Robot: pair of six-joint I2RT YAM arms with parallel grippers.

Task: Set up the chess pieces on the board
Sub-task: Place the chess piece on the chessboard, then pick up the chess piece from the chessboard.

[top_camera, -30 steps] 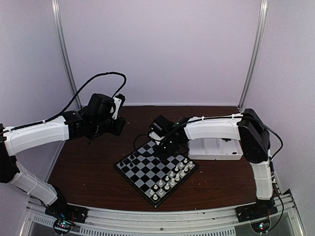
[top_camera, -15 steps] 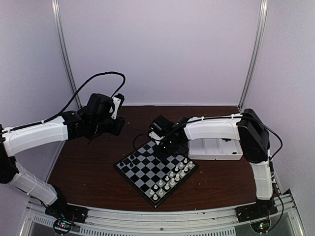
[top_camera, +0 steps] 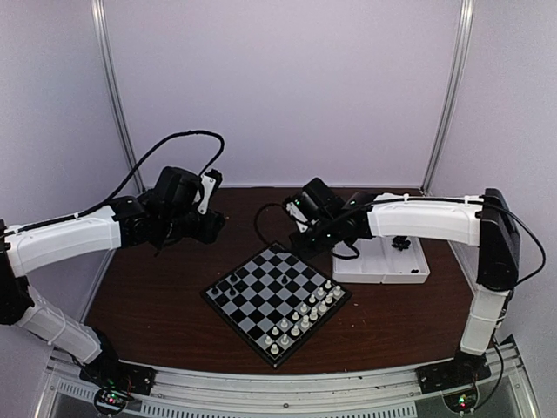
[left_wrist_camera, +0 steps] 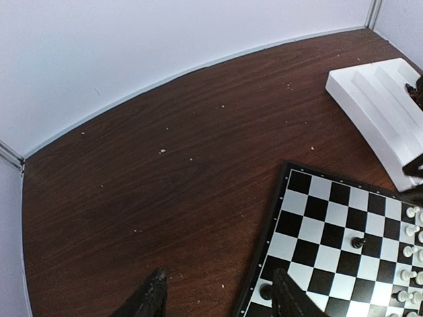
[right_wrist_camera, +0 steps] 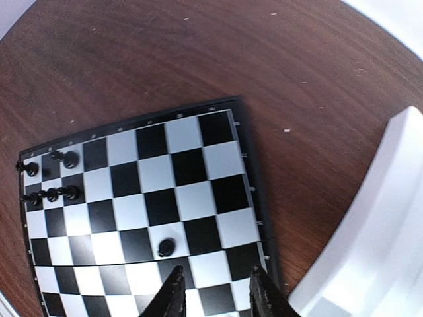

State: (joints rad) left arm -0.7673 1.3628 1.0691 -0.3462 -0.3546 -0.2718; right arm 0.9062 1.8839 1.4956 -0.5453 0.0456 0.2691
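Black chess pieces [right_wrist_camera: 51, 193] cluster at the left corner of the board [right_wrist_camera: 192, 165] in the right wrist view. A lone black piece [right_wrist_camera: 165, 247] stands mid-board just above my right end effector [right_wrist_camera: 217, 297], its fingers spread with nothing between them. My left end effector [left_wrist_camera: 218, 300] hangs spread and empty over the counter [left_wrist_camera: 132, 198]. I judge I'm between placements: next the right arm must reach the white tray [top_camera: 383, 270] at right of frame and centre carefully on what look like dark pieces [top_camera: 400, 242] there.
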